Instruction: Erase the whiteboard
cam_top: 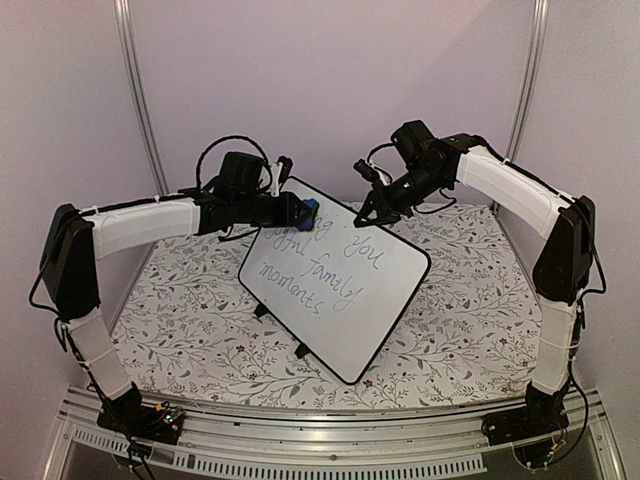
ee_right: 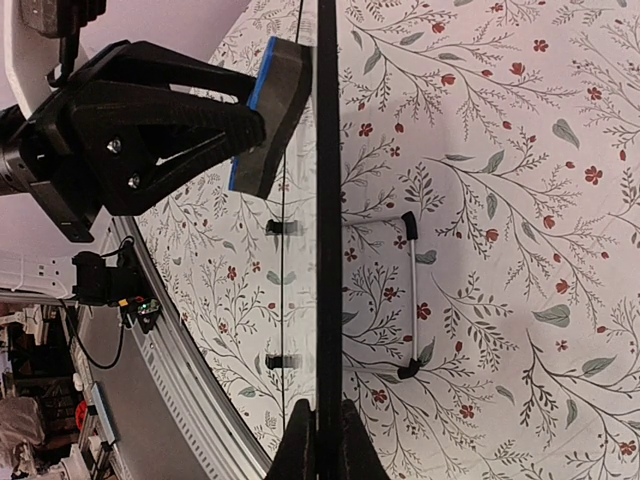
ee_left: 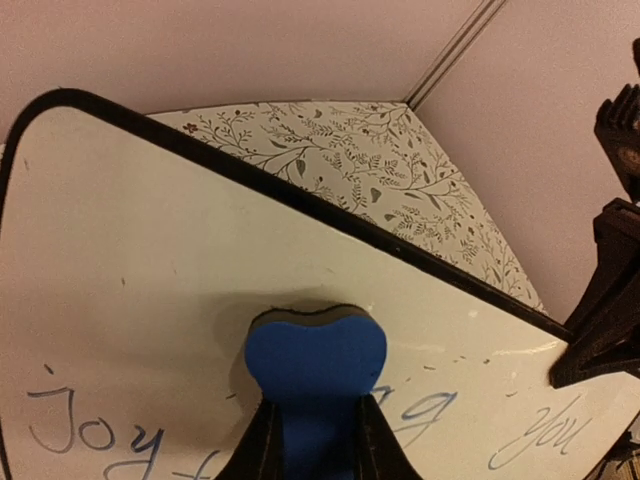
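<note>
The whiteboard [cam_top: 340,290] stands tilted on the floral table, black-framed, with grey-blue handwriting [ee_left: 80,435] across it. My left gripper [cam_top: 297,212] is shut on a blue eraser [ee_left: 315,365], whose dark felt face presses flat against the board's upper part, on the top line of writing. Seen edge-on in the right wrist view, the eraser [ee_right: 275,110] touches the board's front face [ee_right: 327,200]. My right gripper [ee_right: 326,415] is shut on the board's top edge near its middle. Faint streaks [ee_left: 470,360] mark the board to the right of the eraser.
A wire stand [ee_right: 412,300] props the board from behind, and small black feet [cam_top: 300,350] show at its lower edge. The floral table cover [cam_top: 180,320] ends at a metal rail [cam_top: 330,420] along the near edge. Lilac walls close in behind and at both sides.
</note>
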`<move>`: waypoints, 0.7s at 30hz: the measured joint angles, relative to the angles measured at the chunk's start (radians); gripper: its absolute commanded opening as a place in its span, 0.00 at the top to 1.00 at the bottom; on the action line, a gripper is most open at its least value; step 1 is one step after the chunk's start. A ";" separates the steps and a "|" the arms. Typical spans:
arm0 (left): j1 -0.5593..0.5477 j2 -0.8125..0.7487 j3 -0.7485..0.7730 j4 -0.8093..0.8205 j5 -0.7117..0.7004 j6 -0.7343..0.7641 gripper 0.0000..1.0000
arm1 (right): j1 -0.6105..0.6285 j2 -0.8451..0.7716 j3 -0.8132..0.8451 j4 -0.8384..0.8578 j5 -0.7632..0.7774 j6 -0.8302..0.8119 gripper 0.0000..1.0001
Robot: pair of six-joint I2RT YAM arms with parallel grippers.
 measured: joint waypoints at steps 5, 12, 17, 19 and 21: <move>-0.003 -0.040 -0.112 0.060 0.000 -0.007 1.00 | 0.000 0.000 0.000 0.000 0.002 0.000 1.00; -0.007 -0.106 -0.276 0.104 0.000 -0.023 1.00 | 0.000 0.000 0.000 0.000 0.002 0.000 1.00; -0.008 -0.101 -0.249 0.074 0.000 -0.022 1.00 | 0.000 0.000 0.000 0.000 0.002 0.000 1.00; -0.008 -0.086 -0.205 0.047 0.001 -0.016 1.00 | 0.000 0.000 0.000 0.000 0.003 0.000 1.00; -0.008 -0.067 -0.156 0.032 0.001 -0.008 1.00 | 0.000 0.000 0.000 0.000 0.002 0.000 1.00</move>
